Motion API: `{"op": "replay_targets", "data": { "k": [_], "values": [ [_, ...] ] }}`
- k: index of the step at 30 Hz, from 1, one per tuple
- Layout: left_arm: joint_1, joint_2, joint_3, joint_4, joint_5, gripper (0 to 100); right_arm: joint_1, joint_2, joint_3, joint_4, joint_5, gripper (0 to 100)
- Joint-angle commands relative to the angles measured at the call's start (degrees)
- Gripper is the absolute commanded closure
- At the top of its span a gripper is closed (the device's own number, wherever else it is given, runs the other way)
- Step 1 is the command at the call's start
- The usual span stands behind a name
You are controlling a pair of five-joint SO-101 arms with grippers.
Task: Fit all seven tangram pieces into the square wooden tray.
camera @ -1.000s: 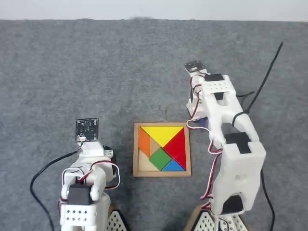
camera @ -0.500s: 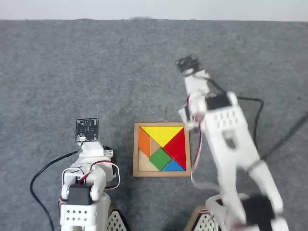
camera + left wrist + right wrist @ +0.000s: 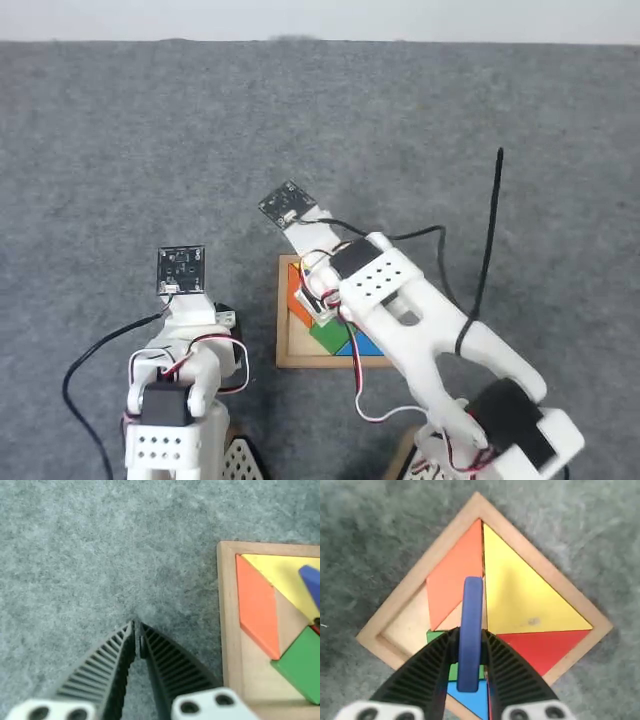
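Grey fuzzy tabletop (image 3: 150,130) under the wooden tray (image 3: 281,310), pale wall strip (image 3: 320,20) behind.

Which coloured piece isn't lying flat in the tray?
The dark blue piece, held on edge by the right tool above the tray; the rest lie flat.

My left gripper (image 3: 136,625) has black plastic fingers, matt, with ribbed flanks, on a smooth white plastic base; my right gripper (image 3: 470,632) is made the same. The dark blue piece (image 3: 471,615) pinched in it looks smooth and painted, with a soft sheen. The tray (image 3: 226,615) is pale bare wood, matt, with faint grain on its floor. The yellow piece (image 3: 520,595), orange piece (image 3: 452,580) and red piece (image 3: 540,647) are painted flat and smooth. The mat (image 3: 200,130) under it all is grey cloth, felt-like, rough and fuzzy
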Motion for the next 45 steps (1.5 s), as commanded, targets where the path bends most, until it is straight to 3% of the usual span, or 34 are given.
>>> {"op": "replay_targets", "data": {
  "k": [1, 10, 20, 27, 45],
  "values": [
    [-0.4, -1.1, -0.7, 0.1, -0.5, 99, -1.7, 0.0, -1.2, 0.7, -1.0, 99.1],
    [-0.4, -1.1, -0.7, 0.1, -0.5, 99, -8.4, 2.8, 1.1, -2.3, -1.3, 99.1],
    [-0.4, -1.1, -0.7, 0.1, -0.5, 99, -8.7, 3.5, 1.0, -2.3, -1.1, 98.3],
    [-0.4, -1.1, -0.7, 0.1, -0.5, 99, -8.4, 3.6, 1.0, -2.5, -0.9, 88.6],
    [-0.4, -1.1, -0.7, 0.1, -0.5, 99, -9.6, 3.1, 1.1, -2.1, -0.8, 88.6]
  ]
}}
